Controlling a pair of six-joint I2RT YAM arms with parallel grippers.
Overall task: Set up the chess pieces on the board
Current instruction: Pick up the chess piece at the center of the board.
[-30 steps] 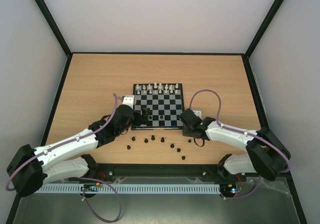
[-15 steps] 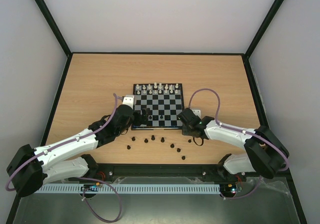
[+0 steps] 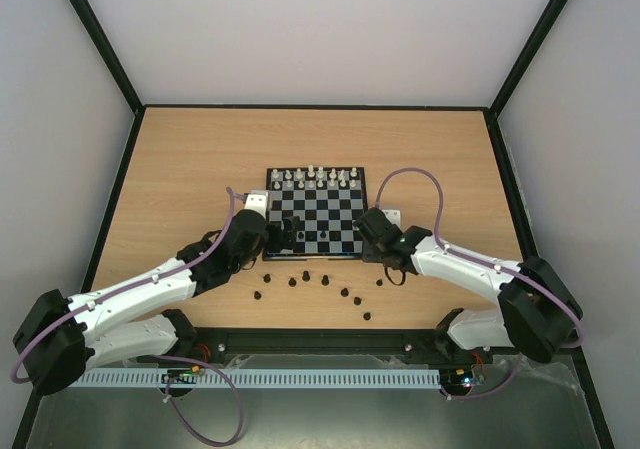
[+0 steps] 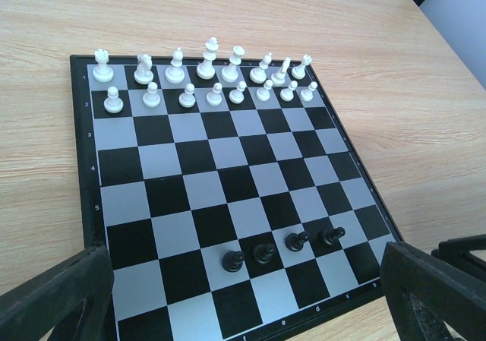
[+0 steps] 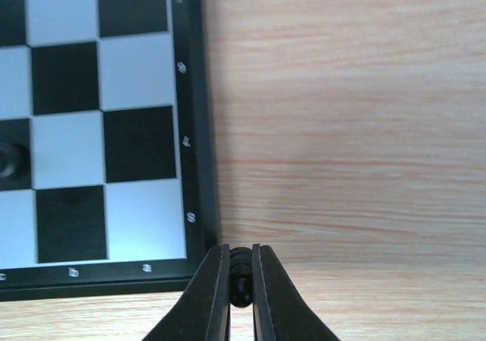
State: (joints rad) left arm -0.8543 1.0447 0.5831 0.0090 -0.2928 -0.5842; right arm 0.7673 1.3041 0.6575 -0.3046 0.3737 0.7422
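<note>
Pinched the right jaws narrow on one black chess piece (image 5: 241, 276), freshly swung to just beside the right edge of the board (image 5: 196, 90); held the left jaws wide at its near-left corner. Meant a fifth placement next: four pawns (image 4: 263, 252) set, other chess pieces (image 3: 344, 292) loose on the worktop (image 3: 180, 169).

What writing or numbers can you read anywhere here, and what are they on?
"3": the board's left border, left wrist view.
"4": same border, below it.
"5": same border, lower again.
Other border marks, both wrist views: too small or blurred.
No other text.
</note>
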